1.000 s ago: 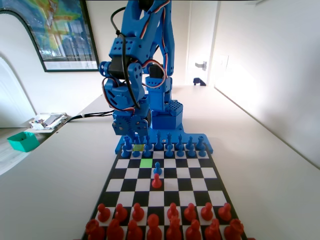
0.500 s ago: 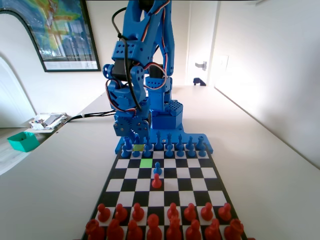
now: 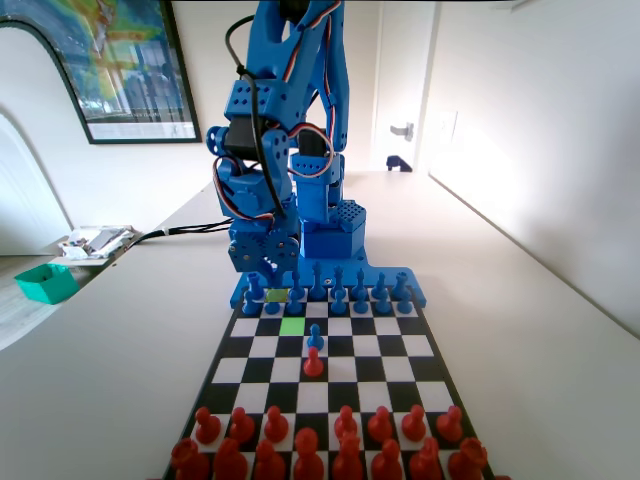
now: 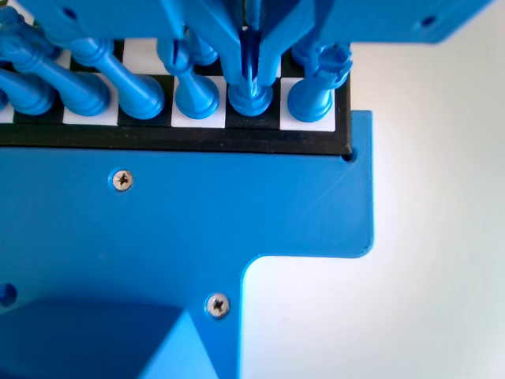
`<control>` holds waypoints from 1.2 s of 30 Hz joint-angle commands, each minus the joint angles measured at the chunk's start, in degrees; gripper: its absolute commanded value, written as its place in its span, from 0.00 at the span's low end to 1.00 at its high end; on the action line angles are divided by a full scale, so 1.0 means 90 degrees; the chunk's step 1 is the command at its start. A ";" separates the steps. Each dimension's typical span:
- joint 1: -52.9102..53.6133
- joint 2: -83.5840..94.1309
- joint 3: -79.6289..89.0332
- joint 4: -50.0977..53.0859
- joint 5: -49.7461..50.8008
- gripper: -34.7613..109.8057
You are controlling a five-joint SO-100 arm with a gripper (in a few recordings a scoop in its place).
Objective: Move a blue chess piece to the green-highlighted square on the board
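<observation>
Tool (image 3: 268, 270) sits about as low over the blue back row as before; jaw state unclear.

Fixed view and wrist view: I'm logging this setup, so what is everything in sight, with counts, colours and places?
board: one, black-and-white checkered, on the table.
green-highlighted square: one, bright green, third row from the arm.
yellow-green square: one, duller, just beyond it.
blue pawn: one, advanced, mid-board.
red pawn: one, directly in front of it.
blue pieces: two rows, count unclear, far end.
red pieces: two rows, near end.
teal tray: one, left.
framed picture: one, left wall.
gripper: one, blue, low over the blue rows, jaw state unclear.
</observation>
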 commanded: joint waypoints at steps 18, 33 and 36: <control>0.0068 0.0225 -0.1982 0.2764 -0.0098 0.25; -0.1025 -0.0801 -0.3828 0.2842 0.1748 0.25; -0.1240 -0.0889 -0.3613 0.2314 0.2012 0.25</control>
